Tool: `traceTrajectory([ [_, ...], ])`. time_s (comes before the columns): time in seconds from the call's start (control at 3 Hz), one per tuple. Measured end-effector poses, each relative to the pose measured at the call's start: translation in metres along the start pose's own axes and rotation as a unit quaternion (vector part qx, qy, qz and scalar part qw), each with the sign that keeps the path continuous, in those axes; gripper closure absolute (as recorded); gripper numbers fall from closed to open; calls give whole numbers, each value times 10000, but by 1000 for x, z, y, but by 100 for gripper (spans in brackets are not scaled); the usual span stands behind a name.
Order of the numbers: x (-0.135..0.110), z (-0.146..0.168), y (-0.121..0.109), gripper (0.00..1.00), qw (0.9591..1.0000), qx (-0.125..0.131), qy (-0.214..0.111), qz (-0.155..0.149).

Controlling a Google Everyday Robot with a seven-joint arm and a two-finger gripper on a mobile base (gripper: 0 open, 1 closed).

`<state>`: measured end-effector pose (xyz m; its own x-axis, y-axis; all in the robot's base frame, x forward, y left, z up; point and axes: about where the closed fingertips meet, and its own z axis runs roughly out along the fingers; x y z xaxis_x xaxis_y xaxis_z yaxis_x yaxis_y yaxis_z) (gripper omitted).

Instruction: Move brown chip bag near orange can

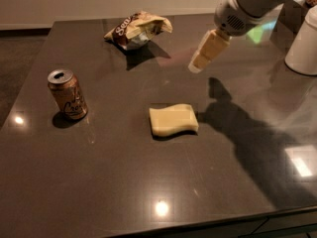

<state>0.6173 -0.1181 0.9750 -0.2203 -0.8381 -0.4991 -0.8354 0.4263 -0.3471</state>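
We judge the brown chip bag (137,29), left of and beyond the hovering gripper (195,66) (spread wide), light, crinkly and slippery; pinch a crumpled fold.
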Motion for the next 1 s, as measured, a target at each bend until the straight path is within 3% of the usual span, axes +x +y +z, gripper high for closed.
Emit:
traceTrajectory([
  [0.33, -35, 43, -34, 0, 9999, 89, -144, -17],
  [1.0, -72, 107, -72, 0, 9996, 251, -43, -77],
])
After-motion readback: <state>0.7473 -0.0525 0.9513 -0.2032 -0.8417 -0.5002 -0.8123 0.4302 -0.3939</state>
